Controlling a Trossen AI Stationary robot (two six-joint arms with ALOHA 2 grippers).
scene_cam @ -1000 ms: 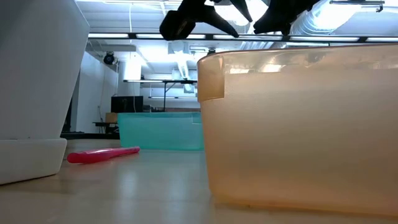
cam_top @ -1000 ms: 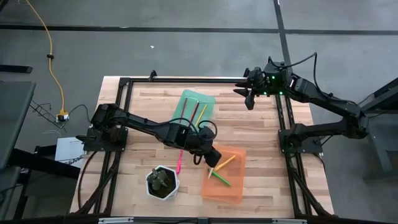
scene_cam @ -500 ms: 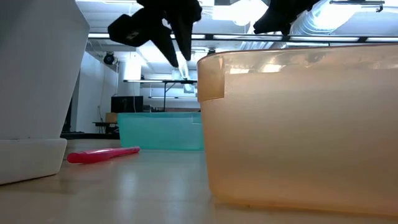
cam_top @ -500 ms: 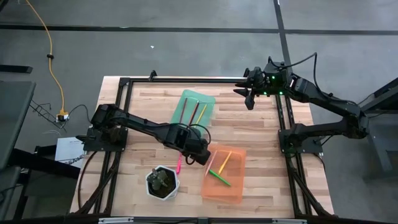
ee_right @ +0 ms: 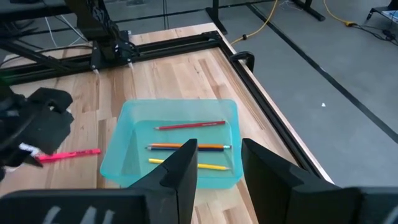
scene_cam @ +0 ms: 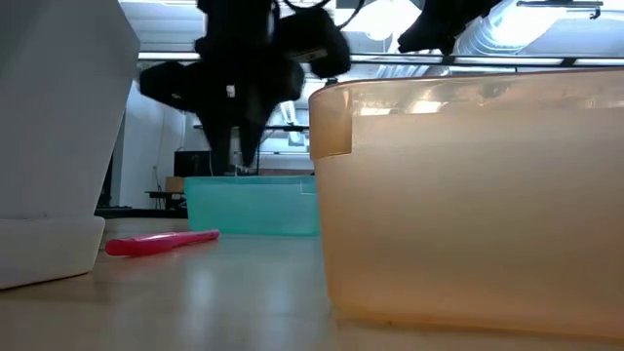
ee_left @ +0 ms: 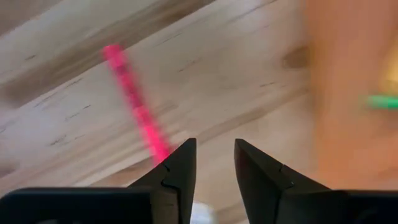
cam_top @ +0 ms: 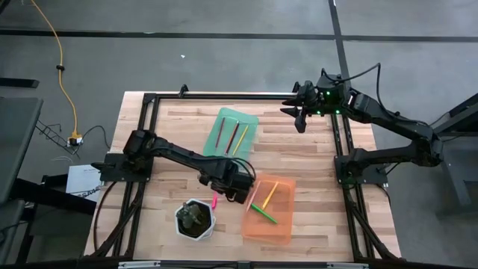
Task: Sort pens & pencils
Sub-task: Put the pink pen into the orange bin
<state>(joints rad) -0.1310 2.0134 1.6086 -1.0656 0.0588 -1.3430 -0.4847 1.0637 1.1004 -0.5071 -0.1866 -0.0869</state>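
Wooden planks form the table (cam_top: 299, 161). At frame centre the left gripper (cam_top: 240, 192) is held over the pink pen (cam_top: 213, 200), jaws slightly parted and empty. Three pencils (cam_top: 232, 136) lie in the green tray (cam_top: 252, 120) above; three more (cam_top: 263, 200) in the orange tray (cam_top: 282, 228). At upper right the right gripper (cam_top: 299, 119) waits, jaws parted, empty

The table (cam_top: 314, 149) is pale blond wood with a darker grain, framed by black rails (cam_top: 224, 97). Near its far edge sits a translucent green tray (cam_top: 221, 119) holding a red pencil (ee_right: 189, 125), a dark brown one (ee_right: 186, 147) and a yellow one (ee_right: 211, 166). The orange translucent tray (cam_top: 280, 228) holds yellow (cam_top: 272, 192), pale peach (cam_top: 254, 196) and bright green (cam_top: 264, 214) sticks. A pink pen (cam_top: 213, 200) lies beside a white plant pot (cam_top: 181, 217). Both arms are black.
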